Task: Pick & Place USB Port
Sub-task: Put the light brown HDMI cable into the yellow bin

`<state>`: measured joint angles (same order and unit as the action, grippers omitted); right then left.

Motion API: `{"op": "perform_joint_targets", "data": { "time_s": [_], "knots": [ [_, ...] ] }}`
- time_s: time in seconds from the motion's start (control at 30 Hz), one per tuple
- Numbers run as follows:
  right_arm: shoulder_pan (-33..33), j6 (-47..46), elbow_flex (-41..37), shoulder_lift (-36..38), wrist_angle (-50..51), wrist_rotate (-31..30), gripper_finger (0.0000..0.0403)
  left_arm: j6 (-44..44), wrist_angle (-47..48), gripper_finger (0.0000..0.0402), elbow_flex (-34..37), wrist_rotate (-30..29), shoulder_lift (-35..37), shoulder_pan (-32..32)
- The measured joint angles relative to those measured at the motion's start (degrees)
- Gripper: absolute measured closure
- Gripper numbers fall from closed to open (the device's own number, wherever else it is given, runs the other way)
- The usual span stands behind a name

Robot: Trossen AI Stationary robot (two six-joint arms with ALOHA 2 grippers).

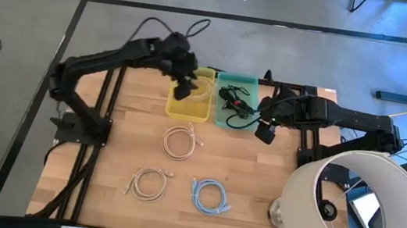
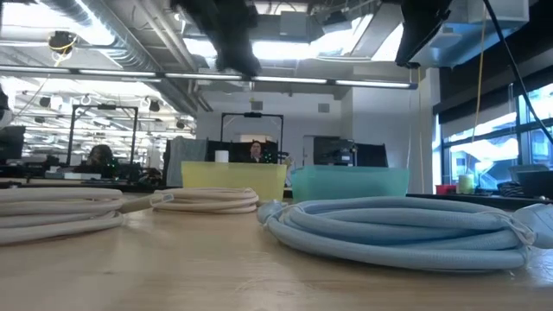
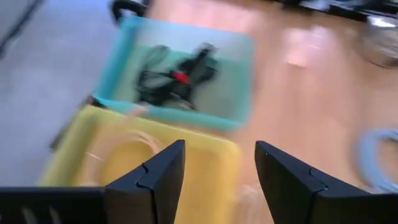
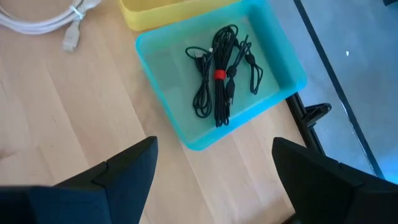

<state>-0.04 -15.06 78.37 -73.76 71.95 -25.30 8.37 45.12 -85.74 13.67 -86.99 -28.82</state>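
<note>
Left gripper [image 1: 184, 89] hovering over yellow plastic bin [image 1: 187, 109] at 12 o'clock of wooden tabletop [image 1: 257, 184], jaws standing apart, holding nothing. Right gripper [image 1: 264, 130] hanging just beside teal plastic bin [image 1: 231, 122], at its 3 o'clock, jaws spread wide, empty. Black USB cable bundle with red tie [image 4: 221, 71] lying inside teal bin. Two cream coiled cables [image 1: 179, 141] [image 1: 149, 183] and light blue coiled cable [image 1: 211, 195] lying loose on tabletop toward 6 o'clock. White lampshade [image 1: 361, 206] sitting at 4 o'clock.
</note>
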Motion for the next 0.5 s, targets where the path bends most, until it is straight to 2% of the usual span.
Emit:
{"op": "perform_joint_targets", "data": {
  "time_s": [0.17,0.3,0.37,0.5],
  "knots": [
    [1.05,-1.04,0.0,0.0,1.11,-0.02,0.0082,-5.07,8.36,0.0213,0.02,-0.16,8.0,8.34],
    [1.92,-1.04,0.0,0.0,1.35,-0.04,0.0082,-12.33,13.15,0.0213,0.02,-3.12,11.2,17.56],
    [2.32,-1.02,0.0,0.0,1.35,-0.1,0.0082,-16.92,15.16,0.0213,0.02,-6.43,11.4,22.65],
    [3.18,-1.01,0.0,0.0,1.33,-0.2,0.0082,-25.75,17.33,0.0214,2.0,-17.37,10.72,33.14]
  ]
}}
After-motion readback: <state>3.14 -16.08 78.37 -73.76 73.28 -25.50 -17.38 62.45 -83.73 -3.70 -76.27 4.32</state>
